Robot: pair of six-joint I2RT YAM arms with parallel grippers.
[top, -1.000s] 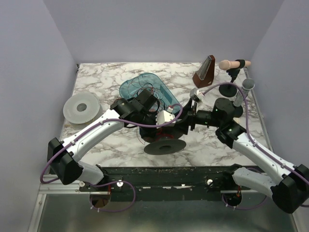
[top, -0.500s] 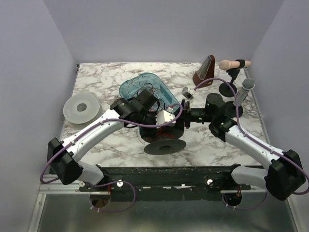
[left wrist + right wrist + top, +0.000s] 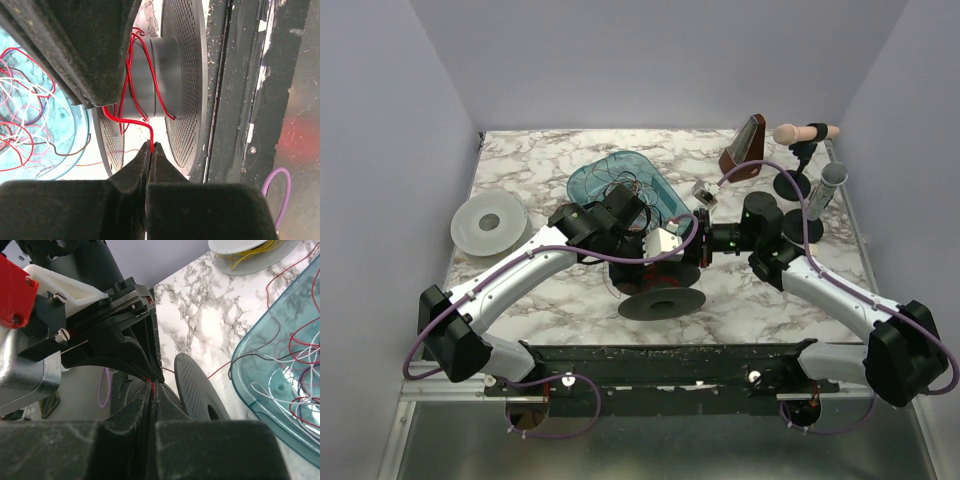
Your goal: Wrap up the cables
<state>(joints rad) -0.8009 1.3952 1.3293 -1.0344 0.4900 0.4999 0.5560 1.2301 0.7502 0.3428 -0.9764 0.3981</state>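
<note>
At 6 o'clock the left gripper has its fingers pressed together, pinching a red cable. The cable rises toward the centre and winds in a few turns around the dark core of a black spool with perforated flanges. A big dark, grainy shape fills 10 o'clock, too close to make out. At 9 o'clock a clear teal tray holds loose cables in red, white and pink. A black rail runs down 3 o'clock, with a purple cord at 5 o'clock.
</note>
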